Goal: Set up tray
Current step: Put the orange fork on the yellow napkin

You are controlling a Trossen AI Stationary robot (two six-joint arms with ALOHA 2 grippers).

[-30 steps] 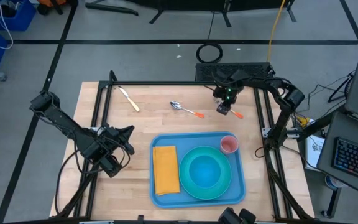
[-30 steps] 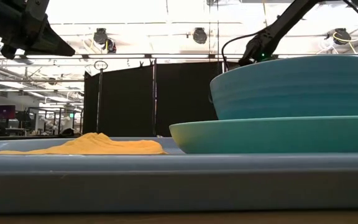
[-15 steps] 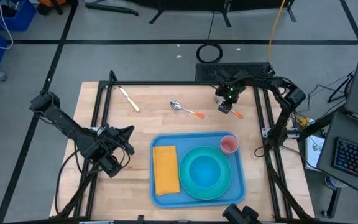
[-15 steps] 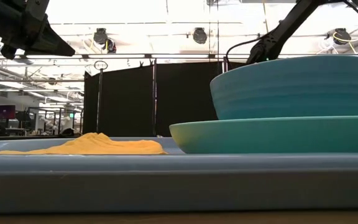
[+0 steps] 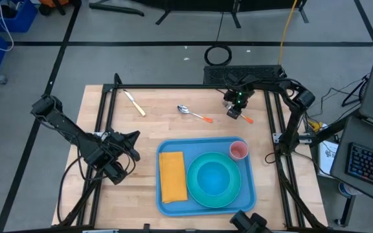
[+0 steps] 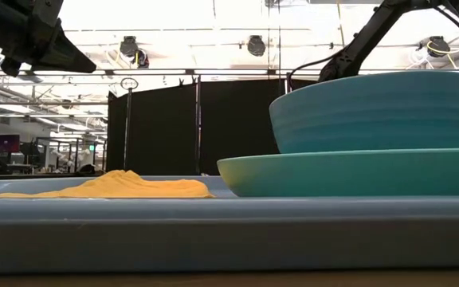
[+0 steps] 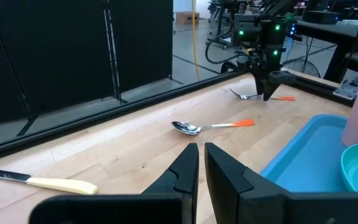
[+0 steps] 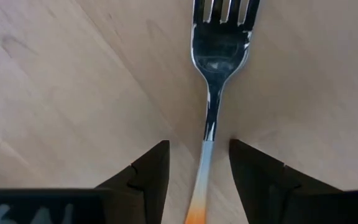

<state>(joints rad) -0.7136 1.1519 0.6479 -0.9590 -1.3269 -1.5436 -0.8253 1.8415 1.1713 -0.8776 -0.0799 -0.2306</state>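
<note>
- The right gripper (image 8: 199, 163) is low over the fork (image 8: 218, 56) at about 1 o'clock on the table. Its two fingers are apart, one on each side of the thin handle, and they do not yet clamp it.
- In the high view this gripper (image 5: 233, 112) stands over the far right part of the table, and the orange end of the fork sticks out just beside it.
- The spoon (image 5: 194, 114) lies near, at about 12 o'clock, and the knife (image 5: 134, 103) is further away, at about 11 o'clock.
- The tray (image 5: 166, 208) lies at about 5 o'clock, well apart from the fork. It holds the napkin (image 5: 172, 176), the plate (image 5: 236, 198) with the bowl (image 5: 212, 179) on it, and the pink cup (image 5: 238, 150).
- The left gripper (image 7: 201, 163) waits at about 9 to 10 o'clock with its fingers nearly together and nothing between them.
- I judge the step in hand is picking up the fork. The next move calls for closing on the handle squarely, lifting, and carrying it to a free place on the tray.
</note>
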